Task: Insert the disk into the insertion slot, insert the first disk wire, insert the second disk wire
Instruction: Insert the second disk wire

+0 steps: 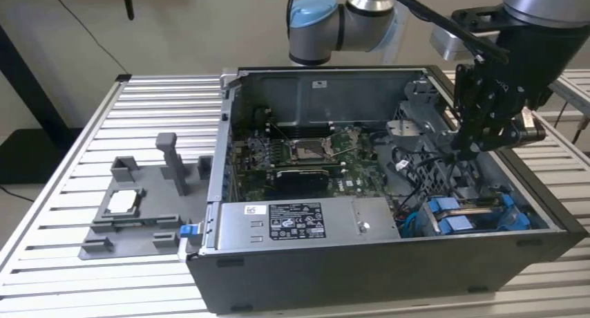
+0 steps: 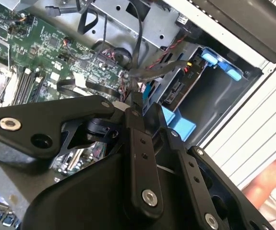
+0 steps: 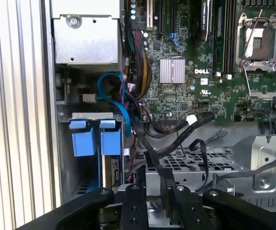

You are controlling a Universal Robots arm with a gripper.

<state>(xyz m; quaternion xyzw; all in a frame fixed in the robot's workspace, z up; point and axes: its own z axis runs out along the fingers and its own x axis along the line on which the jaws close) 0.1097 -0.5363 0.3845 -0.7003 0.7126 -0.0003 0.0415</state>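
Tugging the black wire [image 2: 138, 52] at an angle could snag it in the loose cables around it or skew its plug, because your tool [image 1: 463, 152], fingers part open and apparently near that wire, hangs about level with the computer case's open top. The disk [image 1: 481, 211] sits in the insertion slot [image 3: 92, 116] at the case's near corner on the exterior view's right. The case also holds the motherboard [image 1: 309, 159] and power supply [image 1: 295, 221].

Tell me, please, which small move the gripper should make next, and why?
Probably lower the gripper slightly toward the disk: it appears part open near a black wire, and the disk already sits in the insertion slot, blue carrier tabs showing.
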